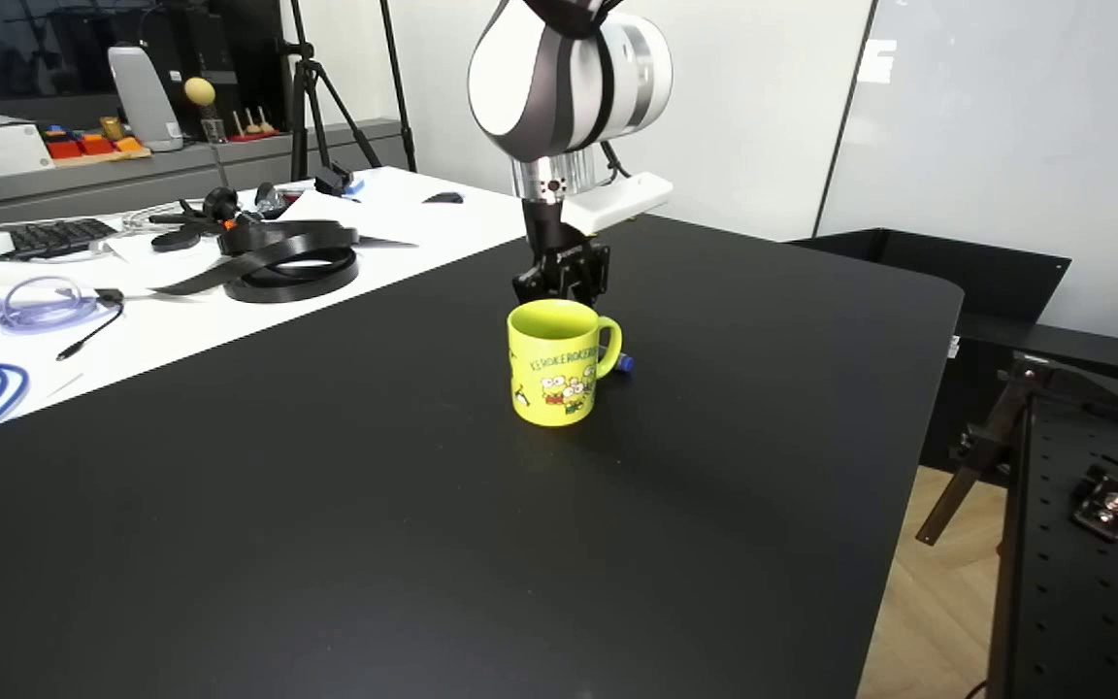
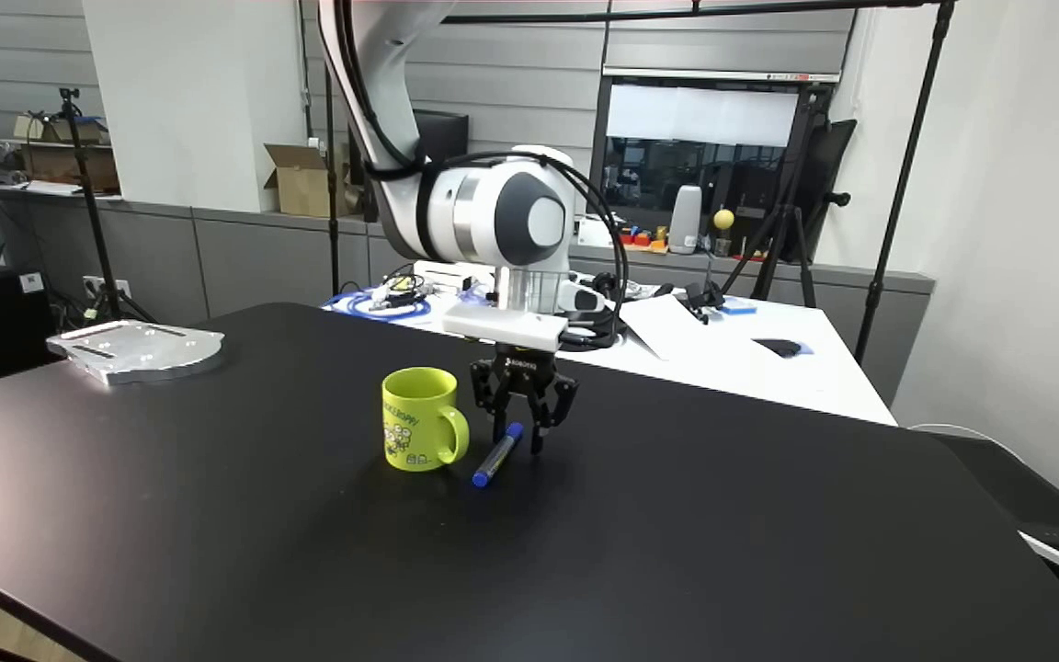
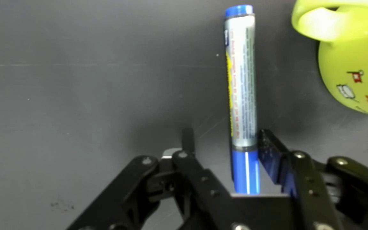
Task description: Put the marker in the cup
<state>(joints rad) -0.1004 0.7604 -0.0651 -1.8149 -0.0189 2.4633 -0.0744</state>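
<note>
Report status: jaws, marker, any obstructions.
Jaws open, straddling one end of marker. Marker flat on table, not gripped. Mug upright alongside, apparently not blocking.

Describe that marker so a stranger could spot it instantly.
On the black table stands a yellow-green mug. Beside its handle lies the marker, one end between the open jaws of the gripper. Its slim shape and blue ends set it apart from the wide mug.

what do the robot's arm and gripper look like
The rounded Franka arm is white with dark grey accents, a silver band and black cables strapped along it. A white block sits above the black Robotiq gripper, which has small pale lettering and jointed fingers.
</note>
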